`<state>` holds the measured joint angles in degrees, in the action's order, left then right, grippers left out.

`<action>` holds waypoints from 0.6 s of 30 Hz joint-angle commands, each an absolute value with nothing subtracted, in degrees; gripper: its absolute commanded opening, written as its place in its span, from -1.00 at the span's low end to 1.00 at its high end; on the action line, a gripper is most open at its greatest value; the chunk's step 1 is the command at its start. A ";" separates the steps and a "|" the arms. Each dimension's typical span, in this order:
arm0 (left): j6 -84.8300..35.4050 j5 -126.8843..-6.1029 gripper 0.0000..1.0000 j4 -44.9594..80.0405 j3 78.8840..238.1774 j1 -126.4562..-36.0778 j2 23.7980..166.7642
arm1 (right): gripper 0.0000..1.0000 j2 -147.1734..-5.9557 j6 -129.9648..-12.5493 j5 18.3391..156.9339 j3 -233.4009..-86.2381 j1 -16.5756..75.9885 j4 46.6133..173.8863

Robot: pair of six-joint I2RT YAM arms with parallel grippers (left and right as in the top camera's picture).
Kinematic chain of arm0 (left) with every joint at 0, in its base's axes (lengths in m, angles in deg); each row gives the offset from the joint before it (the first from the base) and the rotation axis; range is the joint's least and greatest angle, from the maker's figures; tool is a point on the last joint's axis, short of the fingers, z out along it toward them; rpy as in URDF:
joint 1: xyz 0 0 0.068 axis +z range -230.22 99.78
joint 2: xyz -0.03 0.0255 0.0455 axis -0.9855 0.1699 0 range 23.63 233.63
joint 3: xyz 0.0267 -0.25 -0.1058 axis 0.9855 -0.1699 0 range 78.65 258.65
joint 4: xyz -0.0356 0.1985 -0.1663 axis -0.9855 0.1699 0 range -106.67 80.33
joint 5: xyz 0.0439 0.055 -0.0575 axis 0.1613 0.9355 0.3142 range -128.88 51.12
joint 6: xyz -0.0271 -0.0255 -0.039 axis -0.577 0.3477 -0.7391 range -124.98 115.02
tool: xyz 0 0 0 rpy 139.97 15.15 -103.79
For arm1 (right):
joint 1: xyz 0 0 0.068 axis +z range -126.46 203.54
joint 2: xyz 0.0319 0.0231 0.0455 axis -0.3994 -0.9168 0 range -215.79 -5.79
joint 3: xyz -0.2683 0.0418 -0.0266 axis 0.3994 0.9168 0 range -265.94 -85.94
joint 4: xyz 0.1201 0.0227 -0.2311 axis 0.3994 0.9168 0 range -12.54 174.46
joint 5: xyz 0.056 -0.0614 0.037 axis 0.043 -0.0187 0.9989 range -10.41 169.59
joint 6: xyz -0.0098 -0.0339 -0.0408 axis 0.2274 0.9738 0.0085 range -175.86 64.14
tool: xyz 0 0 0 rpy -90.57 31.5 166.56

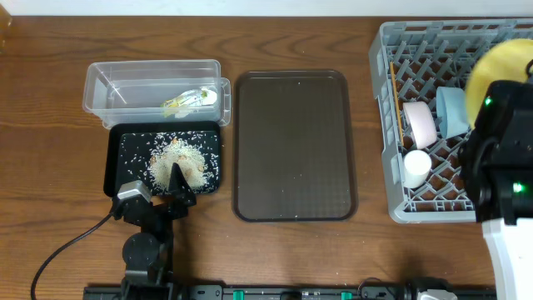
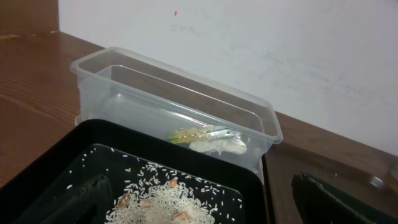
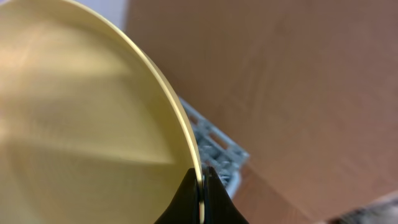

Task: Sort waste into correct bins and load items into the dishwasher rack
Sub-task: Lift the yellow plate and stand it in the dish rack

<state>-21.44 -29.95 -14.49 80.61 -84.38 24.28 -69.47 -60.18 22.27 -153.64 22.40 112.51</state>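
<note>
The plate (image 1: 504, 67) is shown yellow, the rack (image 1: 416, 37) grey and latticed, the scrap tray (image 1: 117, 158) black, the rice scraps (image 1: 179, 158) whitish-beige, the wrapper (image 1: 187, 102) green-and-yellow, the bench (image 1: 50, 192) brown wood-grained.

The clear tub (image 1: 108, 83) holds the crumpled wrapper (image 1: 190, 100); just below it, the black tray (image 1: 121, 179) carries a rice pile (image 1: 176, 162). The brown serving tray (image 1: 291, 146) lies between these and the grey rack (image 1: 429, 208), which holds a pink-white bowl (image 1: 419, 121), blue bowl (image 1: 452, 112) and white cup (image 1: 416, 167), with the yellow plate (image 1: 500, 71) over its far side.

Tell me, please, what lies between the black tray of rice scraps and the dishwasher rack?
The large brown serving tray lies flat between the black tray and the dishwasher rack, touching neither; the overhead view shows it.
</note>
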 commanded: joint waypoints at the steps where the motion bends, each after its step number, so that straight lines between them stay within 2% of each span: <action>1: -20.88 -29.88 0.90 -13.53 78.88 -83.99 24.24 | -0.98 -72.86 -58.03 18.12 -153.75 19.05 110.70; 8: -20.88 -29.88 0.90 -13.53 78.88 -83.99 24.24 | -0.98 -83.39 -47.48 17.84 -153.75 15.75 104.10; 18: -20.88 -29.88 0.90 -13.53 78.88 -83.99 24.24 | -0.98 -95.07 -39.96 16.85 -153.75 17.43 96.49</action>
<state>-21.44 -29.95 -14.49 80.61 -84.38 24.28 -94.56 -43.21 18.03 -153.62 16.32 97.34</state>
